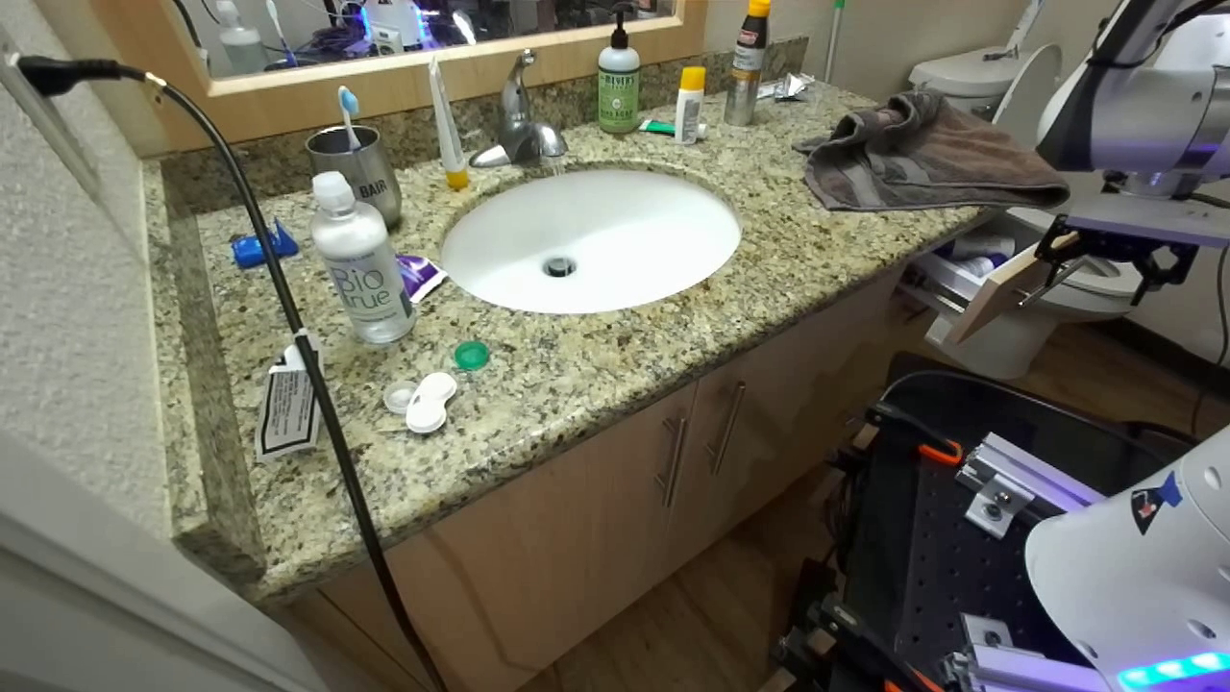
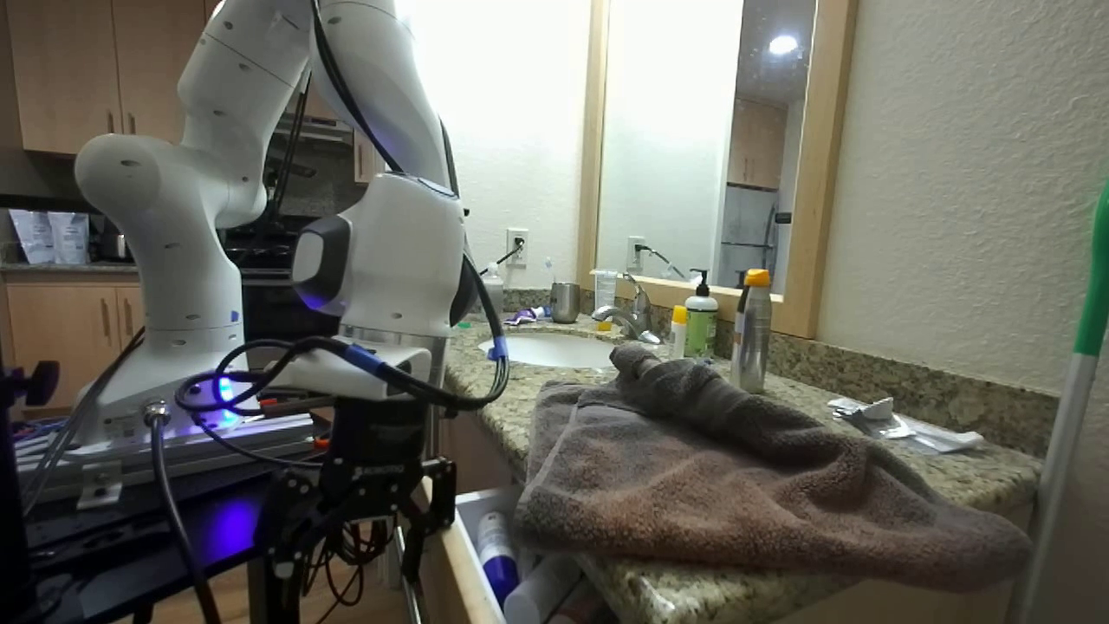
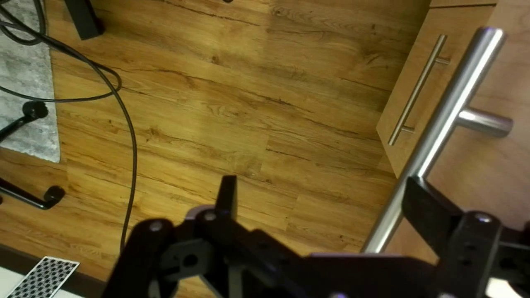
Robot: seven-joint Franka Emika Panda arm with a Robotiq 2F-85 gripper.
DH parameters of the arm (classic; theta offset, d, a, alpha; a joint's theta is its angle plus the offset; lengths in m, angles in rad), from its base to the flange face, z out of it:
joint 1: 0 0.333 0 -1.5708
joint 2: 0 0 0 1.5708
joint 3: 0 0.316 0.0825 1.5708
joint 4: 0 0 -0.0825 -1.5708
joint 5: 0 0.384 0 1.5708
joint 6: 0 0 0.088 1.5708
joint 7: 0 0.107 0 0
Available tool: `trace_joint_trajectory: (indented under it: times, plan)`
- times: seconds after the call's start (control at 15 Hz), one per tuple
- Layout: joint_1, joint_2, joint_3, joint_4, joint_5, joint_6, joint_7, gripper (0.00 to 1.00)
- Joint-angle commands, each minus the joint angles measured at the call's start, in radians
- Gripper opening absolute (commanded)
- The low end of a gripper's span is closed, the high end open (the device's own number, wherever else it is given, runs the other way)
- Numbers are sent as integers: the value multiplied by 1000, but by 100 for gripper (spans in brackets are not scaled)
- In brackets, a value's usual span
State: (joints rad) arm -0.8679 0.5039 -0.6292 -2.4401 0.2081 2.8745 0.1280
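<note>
Black two-fingered gripper (image 3: 321,178) above a brown wood-plank floor (image 3: 248,103), beside an open drawer (image 2: 455,563) faced with a flat, pale wooden front (image 3: 497,182). In the wrist view the fingers (image 3: 227,195) stand well spread along a line from 9 to 3 o'clock, pinching nothing. Nearest to them is the straight, round steel bar handle (image 3: 441,132) mounted on the drawer's front. Key relation: the handle lies off-centre from the gripper, towards 2 to 3 o'clock, its long axis running from 1 to 7 o'clock and so oblique to the line of the fingers. The 3 o'clock finger overlaps the bar; whether the two touch, and on which side of it the fingertip sits, cannot be told. A slimmer metal pull (image 3: 417,90) on a cabinet door (image 3: 461,25) appears farther off, between 1 and 2 o'clock. In an exterior view, a white bottle with a deep-blue end (image 2: 495,544) lies inside the drawer, at 3 o'clock from the gripper; a grey-brown terry towel (image 2: 736,494) overhangs the speckled granite bench (image 1: 577,356) between 2 and 3 o'clock. The bench's white oval sink (image 1: 625,240) lies near 9 o'clock in an exterior view.
</note>
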Motion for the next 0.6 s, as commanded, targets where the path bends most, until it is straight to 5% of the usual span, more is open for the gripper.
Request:
trace_joint_trajectory:
  times: [0.0,0.53]
  plan:
    - [3,76,-56,-1,-91,-32,-12,100]
    - [-1,131,-110,2,-114,-44,16,100]
